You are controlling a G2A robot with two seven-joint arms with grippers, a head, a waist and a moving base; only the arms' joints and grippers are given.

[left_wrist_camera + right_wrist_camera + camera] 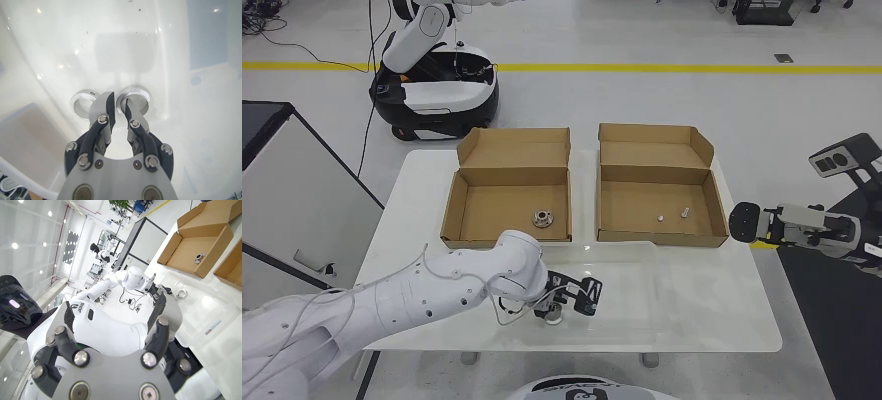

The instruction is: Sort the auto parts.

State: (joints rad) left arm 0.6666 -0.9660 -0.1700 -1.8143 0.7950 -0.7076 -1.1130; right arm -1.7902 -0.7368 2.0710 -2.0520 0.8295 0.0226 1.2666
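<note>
Two metal rings lie in a clear tray [642,262] at the table's front. My left gripper [120,96] points down into the tray. It is closing on the wall of one ring [139,91], one finger inside, the other outside. The second ring [80,106], with a small side hole, lies beside it, touching the outer finger. From above, the left gripper [554,310] is at the tray's near left part. My right gripper [115,302] is open and holds nothing; it hangs off the table's right edge [745,220].
Two open cardboard boxes stand at the back of the table. The left box [454,205] holds a flanged metal part [541,215]. The right box [714,210] holds two small bolts [682,212]. Another robot [437,90] stands behind the table, a white cabinet [282,190] to the left.
</note>
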